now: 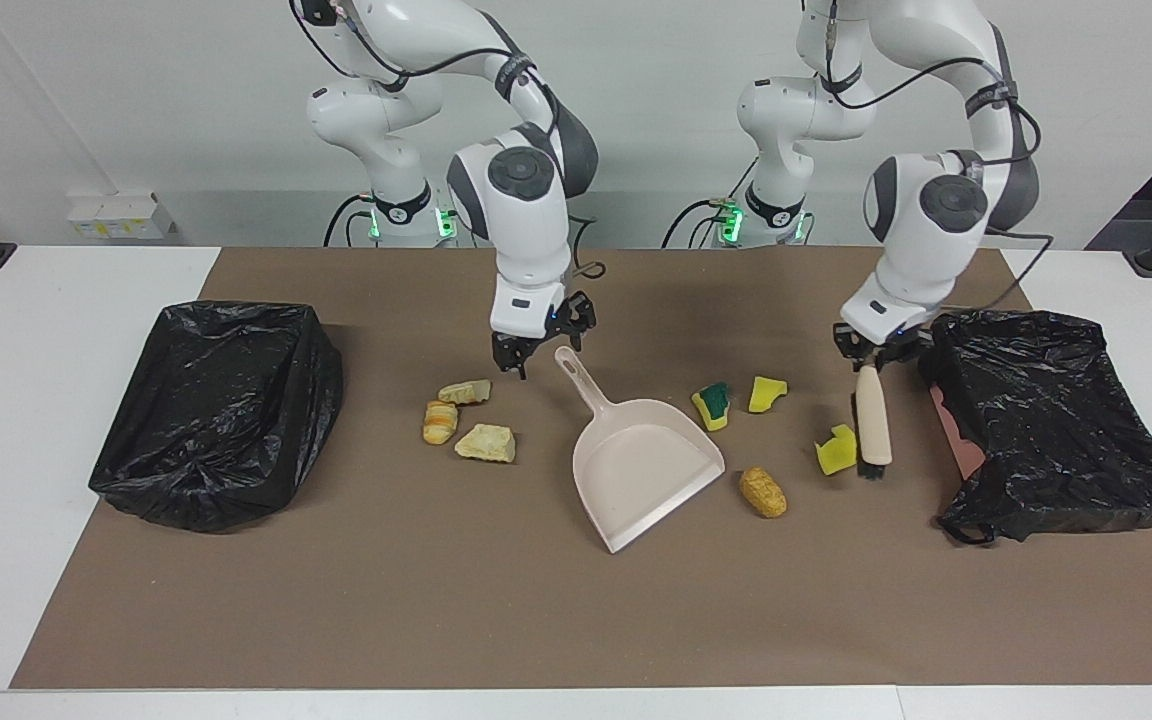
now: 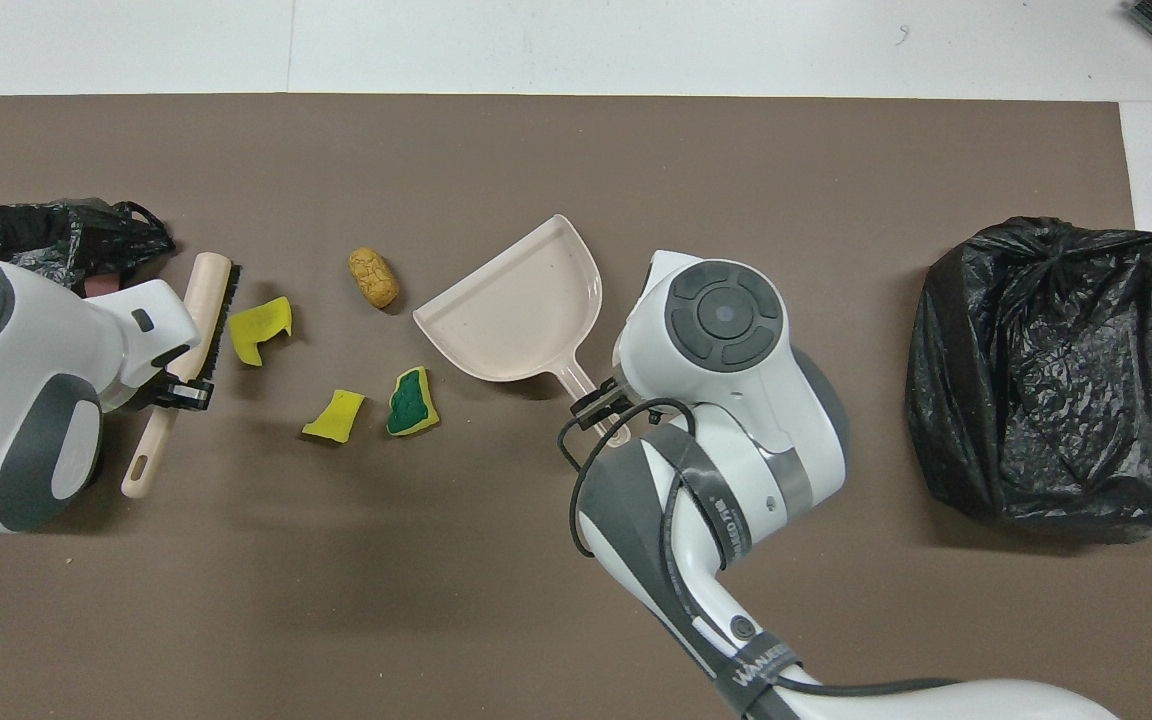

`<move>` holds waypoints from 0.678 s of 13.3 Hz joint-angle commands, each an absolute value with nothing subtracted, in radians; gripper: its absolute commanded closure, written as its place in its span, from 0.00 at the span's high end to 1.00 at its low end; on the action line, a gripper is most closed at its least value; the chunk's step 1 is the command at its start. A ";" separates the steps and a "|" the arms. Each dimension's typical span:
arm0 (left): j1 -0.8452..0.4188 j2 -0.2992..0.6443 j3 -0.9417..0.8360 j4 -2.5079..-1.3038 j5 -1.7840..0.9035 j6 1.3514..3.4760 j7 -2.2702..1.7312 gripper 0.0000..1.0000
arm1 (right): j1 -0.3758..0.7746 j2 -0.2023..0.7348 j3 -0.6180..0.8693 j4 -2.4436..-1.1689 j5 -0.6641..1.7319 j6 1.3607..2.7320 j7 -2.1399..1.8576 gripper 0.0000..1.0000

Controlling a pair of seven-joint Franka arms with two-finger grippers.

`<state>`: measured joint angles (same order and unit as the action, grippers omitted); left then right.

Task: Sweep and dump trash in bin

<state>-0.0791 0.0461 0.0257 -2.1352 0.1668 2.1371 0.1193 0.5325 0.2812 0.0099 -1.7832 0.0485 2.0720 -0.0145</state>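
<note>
Trash (image 1: 763, 491) is all unswept and the dustpan (image 1: 643, 468) empty. Brush (image 1: 873, 427) is clamped in the left gripper (image 1: 867, 349) beside a yellow sponge piece (image 1: 836, 449). Right gripper (image 1: 526, 352) is held wide over the dustpan handle (image 1: 581, 377).

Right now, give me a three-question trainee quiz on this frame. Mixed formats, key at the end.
1. True or false: the left gripper is shut on the handle of the beige black-bristled brush.
2. Multiple choice: the open right gripper hovers next to which part of the beige plastic dustpan? A) its wide front lip B) the end of its handle C) its pan floor
3. Fill in: the brush bristles sit beside the curled yellow sponge piece, between it and the ____ at the left arm's end of the table.

Key: 1 true; 2 B; 3 black-bagged bin
</note>
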 commanded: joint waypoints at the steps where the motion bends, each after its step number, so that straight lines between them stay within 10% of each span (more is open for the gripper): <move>1: 0.013 0.097 0.011 -2.103 0.213 2.187 0.252 0.00 | 0.592 0.313 0.008 -1.819 0.019 2.103 0.023 1.00; 4: 0.008 0.132 0.009 -2.117 0.206 2.229 0.269 0.00 | 0.592 0.305 0.008 -1.867 0.017 2.123 0.003 1.00; 9: -0.080 0.110 -0.002 -2.160 0.178 2.236 0.262 0.00 | 0.592 0.318 0.008 -1.856 0.002 2.161 -0.002 0.48</move>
